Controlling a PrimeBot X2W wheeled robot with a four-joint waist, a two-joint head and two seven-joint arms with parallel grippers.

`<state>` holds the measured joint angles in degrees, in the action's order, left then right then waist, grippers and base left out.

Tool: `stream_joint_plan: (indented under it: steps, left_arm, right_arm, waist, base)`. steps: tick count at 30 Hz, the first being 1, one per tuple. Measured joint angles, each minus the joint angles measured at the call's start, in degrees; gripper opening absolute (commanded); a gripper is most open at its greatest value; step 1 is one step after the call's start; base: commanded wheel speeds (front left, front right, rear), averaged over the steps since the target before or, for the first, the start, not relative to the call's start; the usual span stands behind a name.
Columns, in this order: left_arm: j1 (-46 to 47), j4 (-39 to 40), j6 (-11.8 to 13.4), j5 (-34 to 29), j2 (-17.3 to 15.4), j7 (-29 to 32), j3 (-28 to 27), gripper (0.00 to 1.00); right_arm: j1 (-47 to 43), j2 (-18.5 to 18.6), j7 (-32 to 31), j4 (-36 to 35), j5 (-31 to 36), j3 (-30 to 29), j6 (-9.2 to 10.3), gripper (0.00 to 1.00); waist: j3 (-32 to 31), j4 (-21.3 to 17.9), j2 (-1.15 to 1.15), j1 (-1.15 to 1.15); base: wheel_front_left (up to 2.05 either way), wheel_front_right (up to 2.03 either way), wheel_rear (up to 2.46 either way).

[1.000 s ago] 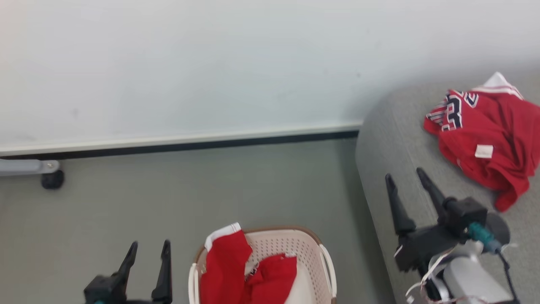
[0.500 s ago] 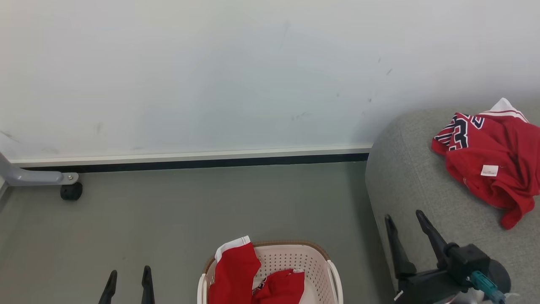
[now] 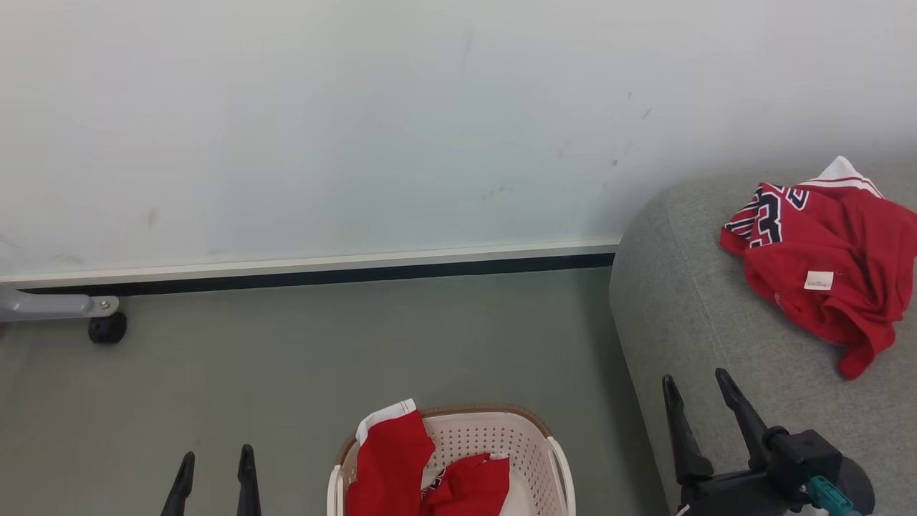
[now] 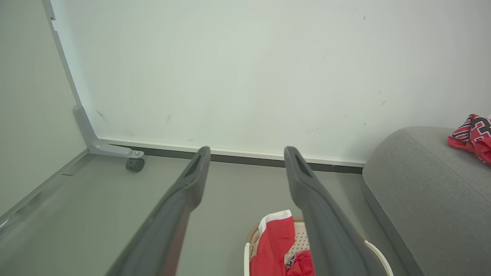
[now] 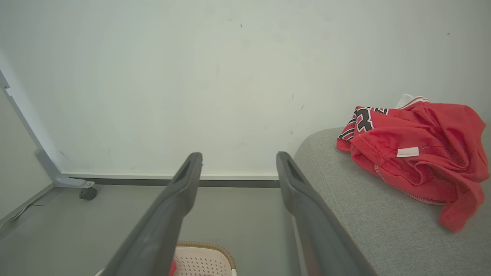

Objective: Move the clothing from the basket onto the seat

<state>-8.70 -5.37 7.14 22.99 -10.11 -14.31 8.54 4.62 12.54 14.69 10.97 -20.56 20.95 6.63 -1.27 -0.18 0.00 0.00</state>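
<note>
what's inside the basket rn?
Red clothing with white trim fills the left of the basket, one piece hanging over the edge. Whatever lies beneath the cloth is covered.

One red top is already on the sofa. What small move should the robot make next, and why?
Probably lower the left end effector toward the red clothing draped over the left rim of the basket. Both it and the right end effector are open and empty, and one garment lies on the seat.
</note>
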Motion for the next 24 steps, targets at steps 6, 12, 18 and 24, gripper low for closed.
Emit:
stream_joint_plan:
  steps: [6, 12, 18, 24]
  left_arm:
    - [0.0, 0.3, 0.0, -1.3, 0.2, 0.0, -0.1, 1.00]
    - [-0.1, 0.7, 0.0, -1.5, 0.5, 0.0, -0.2, 1.00]
    - [-0.7, 1.3, 0.0, -1.9, 0.8, 0.0, -0.3, 1.00]
    - [-1.0, 2.0, -0.1, -2.5, 0.8, 0.0, 0.4, 1.00]
  right_arm:
    - [-0.6, -0.1, 0.0, -0.5, 0.5, -0.6, 0.07, 1.00]
    - [-0.7, -0.1, 0.0, -1.0, 1.0, -1.3, 0.19, 1.00]
    - [-0.9, -0.2, 0.0, -1.5, 1.5, -1.7, 0.20, 1.00]
    - [-1.1, -0.1, 0.0, -2.3, 1.9, -2.6, 0.42, 1.00]
  waist:
    - [0.1, -0.2, 0.00, 0.00]
    - [0.2, -0.2, 0.00, 0.00]
    - [0.7, -0.2, 0.00, 0.00]
    - [2.2, -0.3, 0.00, 0.00]
  base:
    - [0.00, 0.00, 0.00]
    - [0.00, 0.00, 0.00]
    - [0.00, 0.00, 0.00]
    - [0.00, 0.00, 0.00]
